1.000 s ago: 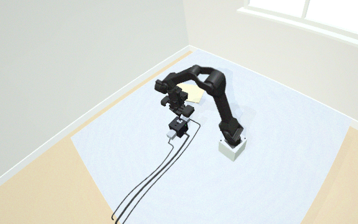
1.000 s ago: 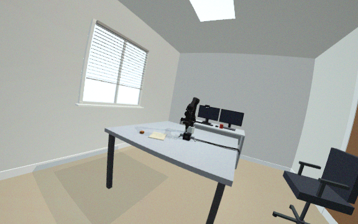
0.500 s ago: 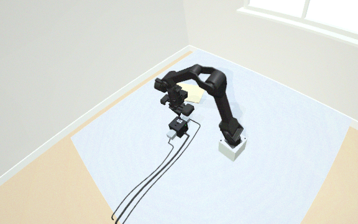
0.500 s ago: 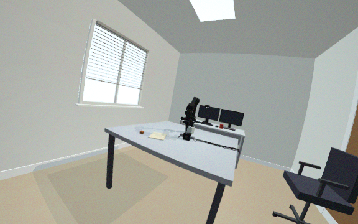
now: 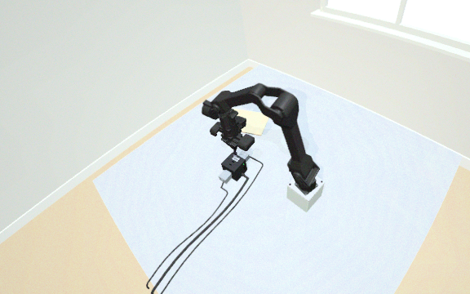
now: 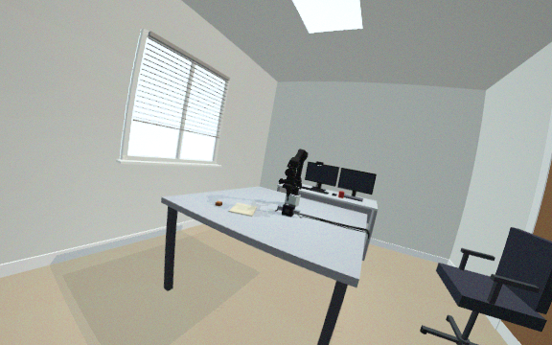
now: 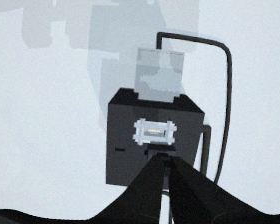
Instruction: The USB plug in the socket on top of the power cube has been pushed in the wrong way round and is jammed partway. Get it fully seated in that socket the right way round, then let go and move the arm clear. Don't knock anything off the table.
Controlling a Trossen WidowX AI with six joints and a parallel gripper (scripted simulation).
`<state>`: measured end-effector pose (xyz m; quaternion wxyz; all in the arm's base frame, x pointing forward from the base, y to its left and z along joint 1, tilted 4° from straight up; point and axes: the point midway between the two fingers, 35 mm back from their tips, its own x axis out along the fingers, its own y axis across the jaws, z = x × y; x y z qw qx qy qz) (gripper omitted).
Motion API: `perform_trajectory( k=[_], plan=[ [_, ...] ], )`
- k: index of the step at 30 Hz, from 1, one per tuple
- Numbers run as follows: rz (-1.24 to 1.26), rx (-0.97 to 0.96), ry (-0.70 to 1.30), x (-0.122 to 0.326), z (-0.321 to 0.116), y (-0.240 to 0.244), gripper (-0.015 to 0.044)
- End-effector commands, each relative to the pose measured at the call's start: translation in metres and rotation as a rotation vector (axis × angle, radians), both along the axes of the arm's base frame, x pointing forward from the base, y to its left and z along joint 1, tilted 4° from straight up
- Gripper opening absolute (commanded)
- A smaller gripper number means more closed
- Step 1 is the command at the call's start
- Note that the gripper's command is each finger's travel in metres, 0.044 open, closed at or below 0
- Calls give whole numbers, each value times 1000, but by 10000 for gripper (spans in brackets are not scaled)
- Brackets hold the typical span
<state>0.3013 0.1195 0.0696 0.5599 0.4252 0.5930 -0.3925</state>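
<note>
The gripper [image 7: 165, 163] is pressed together on the plug [image 7: 163, 153], which is held above the black cube [image 7: 127, 145]. The cube stands near the middle of the table [image 5: 341, 171], far from every edge. Cables [image 5: 202, 233] run toward 7 o'clock. A sheet of paper [image 5: 255, 122] lies at 1 o'clock, apart.

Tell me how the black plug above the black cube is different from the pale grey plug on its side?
The black USB plug is dark and is held above the top socket of the black power cube, while the pale grey plug is light and sticks out sideways from the cube's far face. The black plug is pinched in the gripper; nothing touches the grey plug. The black plug looks smaller than the blocky grey plug. Only the grey plug is plugged into the cube.
</note>
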Motion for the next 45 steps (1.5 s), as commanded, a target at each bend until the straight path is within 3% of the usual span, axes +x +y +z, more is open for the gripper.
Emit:
perform_trajectory(
  k=[1, 9, 45],
  plan=[
    [3, 1, -4, 1, 4, 0, 0],
    [86, 1, -7, 0, 1, 0, 0],
    [1032, 12, -68, 0, 1, 0, 0]
  ],
)
